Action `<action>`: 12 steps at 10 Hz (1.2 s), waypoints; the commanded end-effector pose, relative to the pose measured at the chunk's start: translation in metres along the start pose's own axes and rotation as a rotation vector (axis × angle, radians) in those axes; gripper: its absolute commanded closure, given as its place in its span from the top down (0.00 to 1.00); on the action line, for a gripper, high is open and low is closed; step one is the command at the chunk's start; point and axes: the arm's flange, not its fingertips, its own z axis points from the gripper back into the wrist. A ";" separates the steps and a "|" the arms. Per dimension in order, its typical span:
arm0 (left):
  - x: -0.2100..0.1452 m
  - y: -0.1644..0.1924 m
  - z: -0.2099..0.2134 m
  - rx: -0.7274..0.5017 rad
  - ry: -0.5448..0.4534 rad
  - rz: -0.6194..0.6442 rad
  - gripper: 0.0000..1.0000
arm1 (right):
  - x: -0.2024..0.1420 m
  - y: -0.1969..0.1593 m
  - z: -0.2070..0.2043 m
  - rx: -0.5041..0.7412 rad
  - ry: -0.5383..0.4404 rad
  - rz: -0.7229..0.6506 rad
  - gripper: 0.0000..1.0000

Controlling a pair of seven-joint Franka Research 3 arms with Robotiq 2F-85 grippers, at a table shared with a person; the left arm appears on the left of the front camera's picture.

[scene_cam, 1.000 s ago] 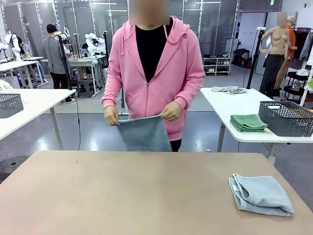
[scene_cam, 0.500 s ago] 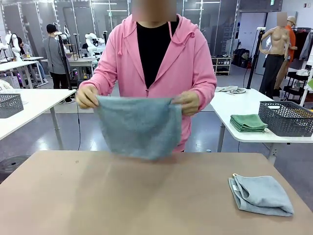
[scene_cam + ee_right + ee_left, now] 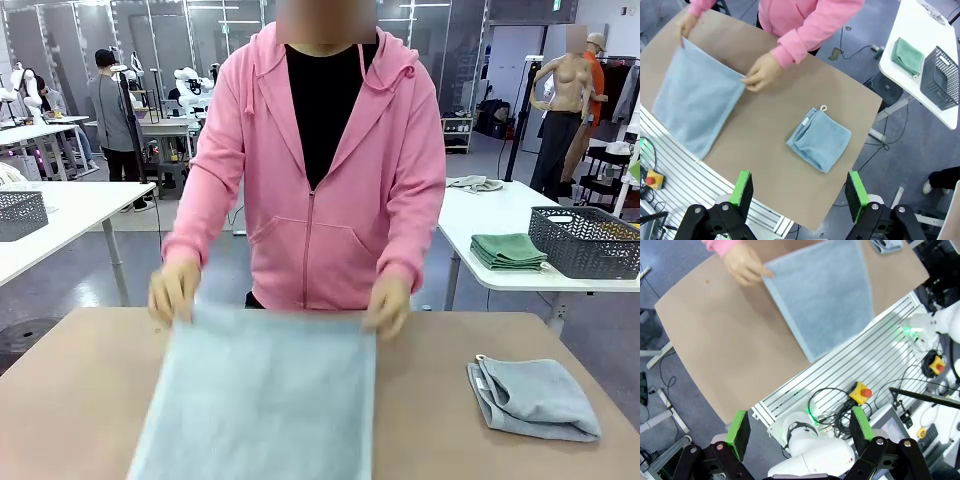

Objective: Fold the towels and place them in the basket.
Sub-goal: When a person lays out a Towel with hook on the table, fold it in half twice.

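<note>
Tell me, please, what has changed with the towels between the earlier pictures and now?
The person opened out the towel they held in the air and is now lowering it over the table. Their hands still hold its far corners. The folded towel at the table's right side stayed where it was.

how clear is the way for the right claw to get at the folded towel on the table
Probably yes: the open right claw hangs above the folded towel, which lies alone on bare table. The person's hands are off on the spread towel, apart from it.
</note>
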 end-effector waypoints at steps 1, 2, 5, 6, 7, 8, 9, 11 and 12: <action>-0.001 0.001 0.000 0.010 0.007 -0.007 1.00 | -0.001 0.000 -0.001 -0.013 -0.002 -0.008 0.93; -0.001 0.001 0.000 0.010 0.007 -0.007 1.00 | -0.001 0.000 -0.001 -0.013 -0.002 -0.008 0.93; -0.001 0.001 0.000 0.010 0.007 -0.007 1.00 | -0.001 0.000 -0.001 -0.013 -0.002 -0.008 0.93; -0.001 0.001 0.000 0.010 0.007 -0.007 1.00 | -0.001 0.000 -0.001 -0.013 -0.002 -0.008 0.93; -0.001 0.001 0.000 0.010 0.007 -0.007 1.00 | -0.001 0.000 -0.001 -0.013 -0.002 -0.008 0.93; -0.001 0.001 0.000 0.010 0.007 -0.007 1.00 | -0.001 0.000 -0.001 -0.013 -0.002 -0.008 0.93; -0.001 0.001 0.000 0.010 0.007 -0.007 1.00 | -0.001 0.000 -0.001 -0.013 -0.002 -0.008 0.93; -0.001 0.001 0.000 0.010 0.007 -0.007 1.00 | -0.001 0.000 -0.001 -0.013 -0.002 -0.008 0.93; -0.001 0.001 0.000 0.010 0.007 -0.007 1.00 | -0.001 0.000 -0.001 -0.013 -0.002 -0.008 0.93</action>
